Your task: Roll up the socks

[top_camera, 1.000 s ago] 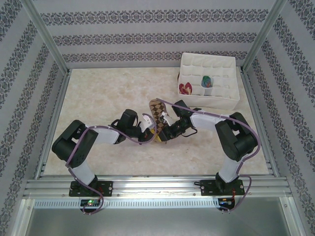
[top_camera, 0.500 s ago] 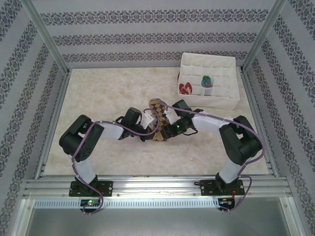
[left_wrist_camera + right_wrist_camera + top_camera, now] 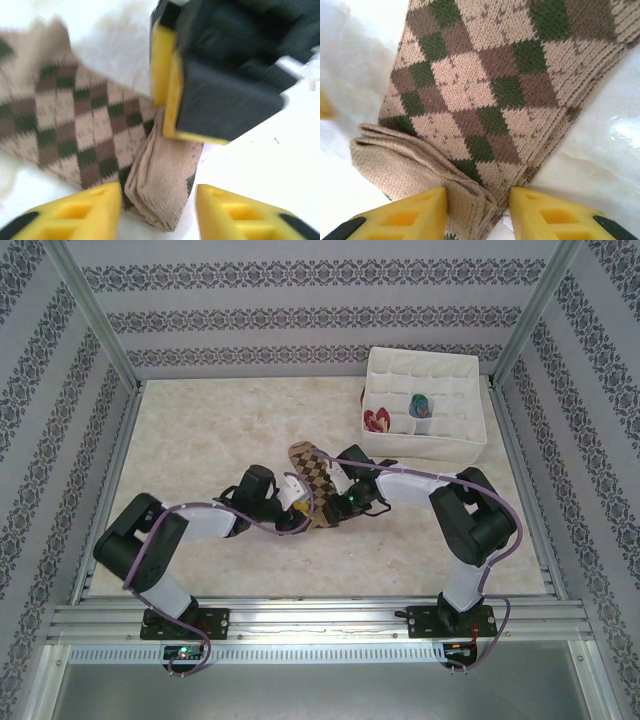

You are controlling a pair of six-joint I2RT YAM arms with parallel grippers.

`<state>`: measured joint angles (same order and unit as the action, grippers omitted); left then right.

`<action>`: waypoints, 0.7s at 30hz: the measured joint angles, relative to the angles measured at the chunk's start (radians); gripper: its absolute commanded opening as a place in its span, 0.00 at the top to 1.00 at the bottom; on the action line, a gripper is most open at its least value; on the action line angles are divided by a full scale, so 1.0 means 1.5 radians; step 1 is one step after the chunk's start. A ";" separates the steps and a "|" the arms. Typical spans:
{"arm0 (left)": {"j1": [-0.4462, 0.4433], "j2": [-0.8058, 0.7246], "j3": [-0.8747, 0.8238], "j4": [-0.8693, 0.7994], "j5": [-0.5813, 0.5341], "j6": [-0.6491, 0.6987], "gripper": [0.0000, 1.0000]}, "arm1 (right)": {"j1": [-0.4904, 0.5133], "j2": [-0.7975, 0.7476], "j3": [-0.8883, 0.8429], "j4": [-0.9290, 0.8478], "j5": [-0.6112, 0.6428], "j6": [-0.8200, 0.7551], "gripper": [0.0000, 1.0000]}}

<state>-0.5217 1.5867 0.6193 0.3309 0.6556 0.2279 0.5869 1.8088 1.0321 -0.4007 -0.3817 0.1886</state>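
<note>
Left jaws stand partly open. I read the argyle sock's (image 3: 155,175) rolled end between their fingers (image 3: 85,212), unclamped. Just beyond, the right jaws are partly open around its folded edge. The rest lies flat on the counter (image 3: 200,440). Well beyond the right jaws, a white tray (image 3: 470,445) holds a peach-and-red sock (image 3: 377,420) and a striped sock (image 3: 422,406).

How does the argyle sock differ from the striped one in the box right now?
The argyle sock lies stretched on the table, only its near end folded; the striped sock is a compact roll standing in a white box compartment. The argyle sock shows tan, brown and green diamonds, the striped sock orange, blue and teal. Both are patterned fabric.
</note>
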 measured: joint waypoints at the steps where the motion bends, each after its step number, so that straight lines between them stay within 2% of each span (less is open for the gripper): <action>1: 0.000 -0.017 0.000 0.000 0.002 0.024 0.53 | 0.000 0.001 0.002 -0.002 0.000 0.000 0.60; 5: -0.001 -0.055 0.000 -0.004 0.000 0.115 0.64 | -0.001 0.009 0.013 -0.016 0.000 0.000 0.60; 8: -0.014 -0.056 -0.008 -0.001 -0.028 0.165 0.67 | -0.002 0.014 0.021 -0.026 -0.001 0.000 0.60; 16: -0.105 -0.051 -0.026 -0.001 -0.151 0.327 0.62 | -0.009 0.019 0.028 -0.038 -0.008 -0.003 0.62; 21: -0.115 -0.012 -0.008 -0.017 -0.205 0.415 0.62 | -0.023 0.019 0.027 -0.047 -0.023 -0.003 0.63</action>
<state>-0.6949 1.5684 0.6075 0.3058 0.3485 0.8509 0.5526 1.8378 1.0733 -0.4706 -0.4156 0.1841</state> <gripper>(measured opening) 0.379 0.378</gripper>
